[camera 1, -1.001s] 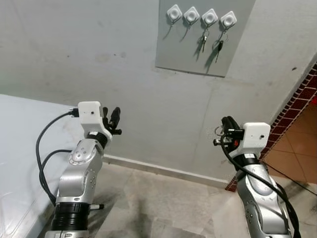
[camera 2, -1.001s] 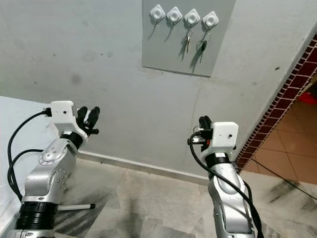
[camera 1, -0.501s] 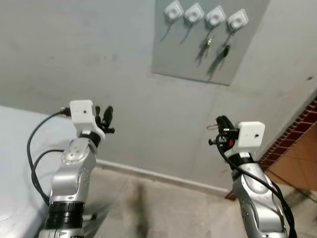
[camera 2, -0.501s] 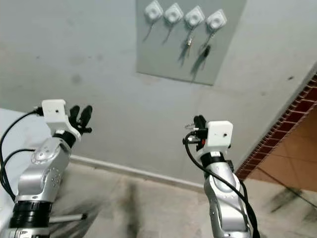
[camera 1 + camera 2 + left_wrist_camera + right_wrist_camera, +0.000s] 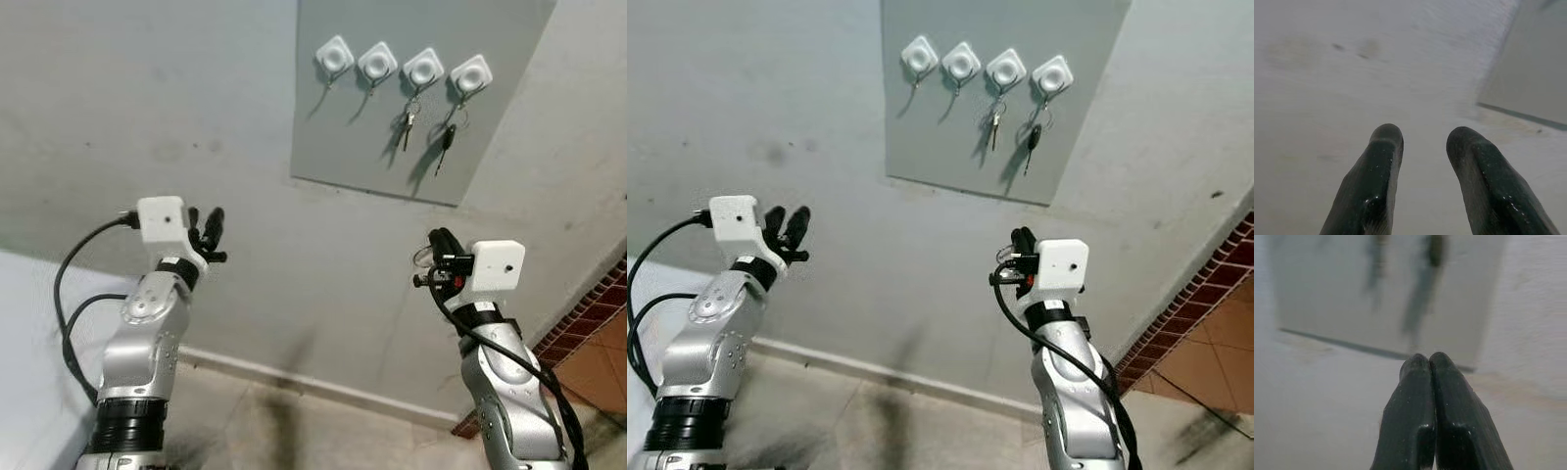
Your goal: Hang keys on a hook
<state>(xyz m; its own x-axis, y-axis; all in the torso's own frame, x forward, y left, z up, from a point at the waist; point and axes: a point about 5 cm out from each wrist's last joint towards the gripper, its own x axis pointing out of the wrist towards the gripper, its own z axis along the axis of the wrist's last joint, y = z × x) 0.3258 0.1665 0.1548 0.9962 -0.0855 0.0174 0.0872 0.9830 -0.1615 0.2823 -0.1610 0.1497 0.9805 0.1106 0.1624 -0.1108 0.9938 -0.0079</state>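
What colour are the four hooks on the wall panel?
White hooks on a grey panel; clearest in the left eye view.

a rough pale grey plaster wall [image 5: 176, 108] carries a flat grey rectangular panel [image 5: 343, 127]. a white skirting strip [image 5: 294, 384] meets the grey marbled tile floor [image 5: 245, 431]. a red brick-patterned edge [image 5: 600, 299] rises at right.

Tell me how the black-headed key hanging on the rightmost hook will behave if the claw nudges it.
The black-headed key dangles from a ring on the rightmost hook, so it would likely swing rather than resist. It looks small and thin, so probably light. Pushed upward, its ring might slip off the hook.
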